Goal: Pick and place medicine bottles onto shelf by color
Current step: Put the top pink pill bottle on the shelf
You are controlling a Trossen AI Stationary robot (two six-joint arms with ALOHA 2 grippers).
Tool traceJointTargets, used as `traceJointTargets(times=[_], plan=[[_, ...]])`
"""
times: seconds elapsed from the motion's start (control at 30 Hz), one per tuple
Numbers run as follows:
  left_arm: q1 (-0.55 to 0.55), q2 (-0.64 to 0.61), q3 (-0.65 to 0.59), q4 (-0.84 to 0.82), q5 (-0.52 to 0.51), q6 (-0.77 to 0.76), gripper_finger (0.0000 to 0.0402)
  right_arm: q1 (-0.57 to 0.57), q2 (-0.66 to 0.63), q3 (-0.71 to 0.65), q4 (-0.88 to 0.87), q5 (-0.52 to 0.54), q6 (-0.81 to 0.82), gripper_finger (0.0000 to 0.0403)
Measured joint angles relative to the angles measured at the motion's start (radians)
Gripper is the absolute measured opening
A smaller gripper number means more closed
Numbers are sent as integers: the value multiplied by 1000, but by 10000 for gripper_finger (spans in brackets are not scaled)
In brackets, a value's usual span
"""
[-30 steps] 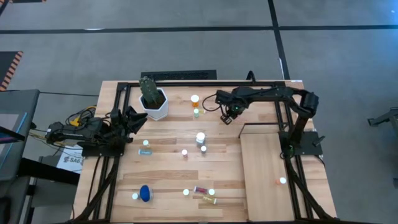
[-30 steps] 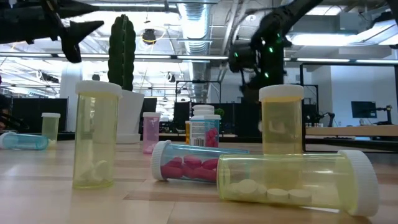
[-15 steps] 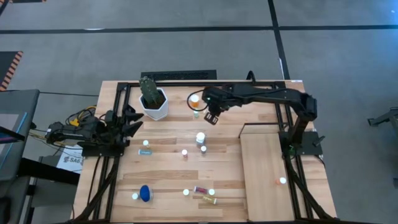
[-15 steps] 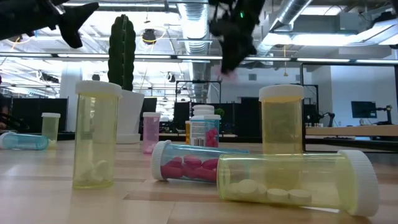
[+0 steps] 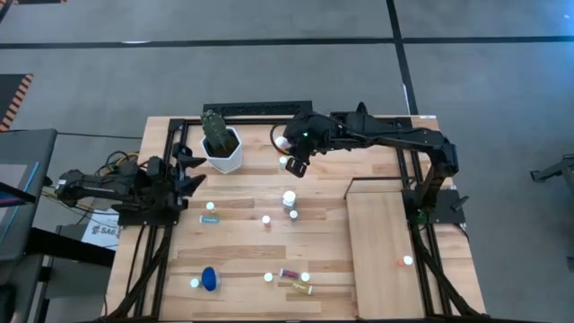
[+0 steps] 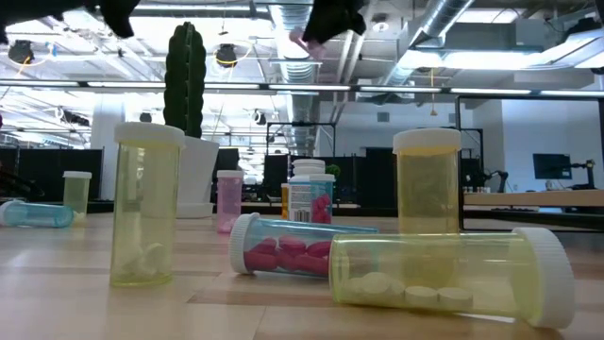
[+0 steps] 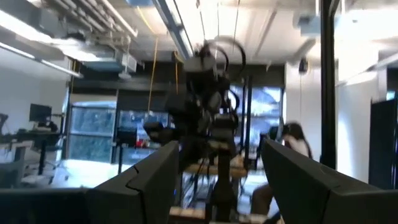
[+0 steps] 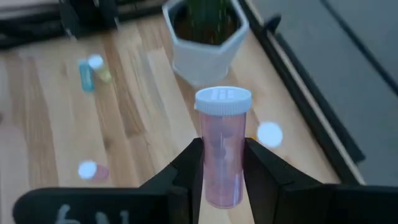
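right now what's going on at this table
The right end effector holds a pink bottle with a white cap, lifted above the table's far side near the white pot with the cactus. The left end effector rises at the table's left edge, fingers apart. Other bottles are scattered across the tabletop, and one small bottle sits on the pale shelf.

A white hexagonal pot [image 5: 223, 152] holding a green cactus [image 5: 213, 126] stands near the far edge of a striped wooden tabletop [image 5: 242, 242]. Behind the pot, a black bar [image 5: 258, 109] runs along the table's far edge. Grey floor [image 5: 269, 63] surrounds the table, crossed by dark lines.
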Motion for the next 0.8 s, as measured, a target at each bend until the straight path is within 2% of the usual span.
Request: traceJointTargets(times=[0.23,0.43,0.63,0.8], plan=[[0,248,98,0,-8,-43,222,49,0,2,159,2,-111,110],[0,501,151,148,-9,-39,222,123,0,2,276,2,-198,110],[0,698,245,230,-15,51,222,165,0,2,296,1,-240,110],[0,784,302,243,-52,82,222,160,-46,0,269,11,-310,110]])
